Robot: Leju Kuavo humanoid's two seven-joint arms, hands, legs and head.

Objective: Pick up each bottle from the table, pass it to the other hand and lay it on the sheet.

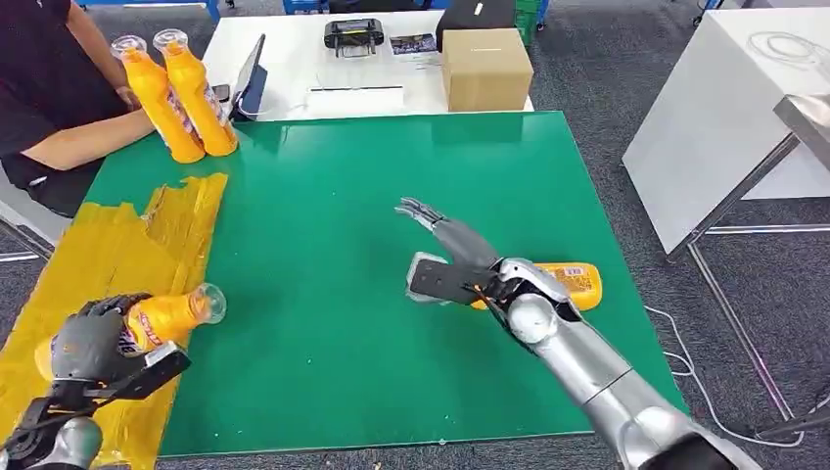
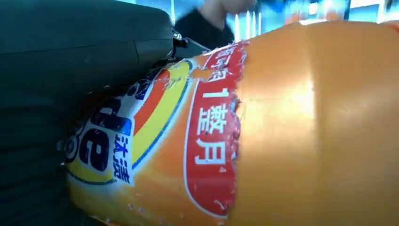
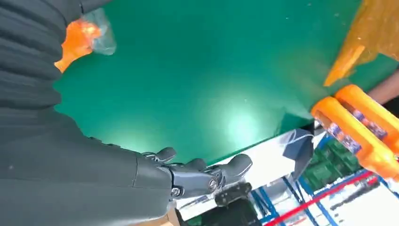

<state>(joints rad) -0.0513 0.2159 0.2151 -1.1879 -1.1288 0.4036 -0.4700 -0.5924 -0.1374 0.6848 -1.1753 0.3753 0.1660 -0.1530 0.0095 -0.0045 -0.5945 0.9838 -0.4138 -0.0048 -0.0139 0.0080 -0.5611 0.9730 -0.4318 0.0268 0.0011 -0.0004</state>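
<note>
Bottle (image 1: 166,315) in my left robot hand (image 1: 90,343) is where I start: at about eight o'clock in the head view the fingers are wrapped around its orange body, and it lies nearly level over the yellow sheet (image 1: 93,257), clear cap pointing toward three o'clock. From the left wrist camera I get its label and orange wall pressed up close, so I cannot see the fingers there, nor whether the bottle touches the sheet yet. I judge this one is close to being laid down. Further back, at eleven o'clock, a person's arm (image 1: 73,140) rests beside two upright bottles (image 1: 181,93) at the far corner of the green tabletop (image 1: 323,196). Moving right, my right robot hand (image 1: 445,245) hangs over the tabletop with fingers spread and nothing in them, reaching toward eleven o'clock. The next bottle (image 1: 573,282) lies on its side just beside that wrist, at about four o'clock from the fingertips, long axis running roughly nine to three. The right arm is clearly the nearer one. My forearm covers that bottle's near end, so I cannot tell which way its cap faces.
</note>
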